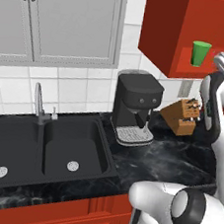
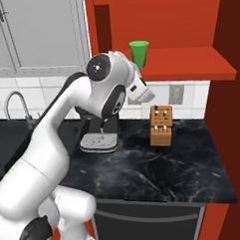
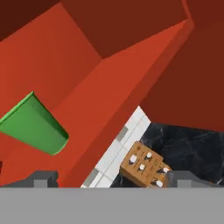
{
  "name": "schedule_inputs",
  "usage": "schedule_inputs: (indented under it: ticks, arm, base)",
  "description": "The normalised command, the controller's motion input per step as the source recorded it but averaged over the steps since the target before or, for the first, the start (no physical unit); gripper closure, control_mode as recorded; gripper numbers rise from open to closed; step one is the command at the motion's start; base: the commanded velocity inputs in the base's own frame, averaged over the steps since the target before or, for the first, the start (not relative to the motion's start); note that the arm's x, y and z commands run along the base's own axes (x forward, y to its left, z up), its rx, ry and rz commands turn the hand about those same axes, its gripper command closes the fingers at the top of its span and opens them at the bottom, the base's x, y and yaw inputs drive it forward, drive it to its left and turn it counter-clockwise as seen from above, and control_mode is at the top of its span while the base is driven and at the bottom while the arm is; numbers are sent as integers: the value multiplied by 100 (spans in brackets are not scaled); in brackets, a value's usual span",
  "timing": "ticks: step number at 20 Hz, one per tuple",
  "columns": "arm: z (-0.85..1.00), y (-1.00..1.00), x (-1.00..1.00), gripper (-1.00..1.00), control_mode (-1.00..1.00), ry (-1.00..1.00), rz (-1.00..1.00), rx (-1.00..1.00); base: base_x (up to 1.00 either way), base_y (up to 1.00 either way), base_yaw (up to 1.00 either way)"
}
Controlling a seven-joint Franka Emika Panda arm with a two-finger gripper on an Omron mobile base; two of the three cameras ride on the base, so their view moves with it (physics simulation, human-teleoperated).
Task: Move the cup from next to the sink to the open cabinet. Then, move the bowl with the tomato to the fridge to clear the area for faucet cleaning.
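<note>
Standing free, cup (image 2: 139, 53) near open cabinet (image 2: 188, 58) shelf edge.

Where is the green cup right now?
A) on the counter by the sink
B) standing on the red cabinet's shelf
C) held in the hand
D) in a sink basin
B: the cup stands upright on the cabinet shelf, apart from the open hand.

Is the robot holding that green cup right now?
No. Its end effector is open and holds nothing; the small plain green cup stands alone on the red open cabinet's shelf.
</note>
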Motion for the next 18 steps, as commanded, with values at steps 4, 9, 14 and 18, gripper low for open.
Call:
schedule_inputs:
  ticks: [4,9,14,18]
  arm:
    - [-100,-13,-100,-100,-100,8,1,0]
    - [-28,-2,-34,-100,-100,12,2,0]
    - [-48,37,-49,-100,-100,15,10,0]
    - [0,0,0,-100,100,0,0,0]
  base:
    - [0,0,0]
    - [0,0,0]
    - [0,0,0]
    - [-52,98,60]
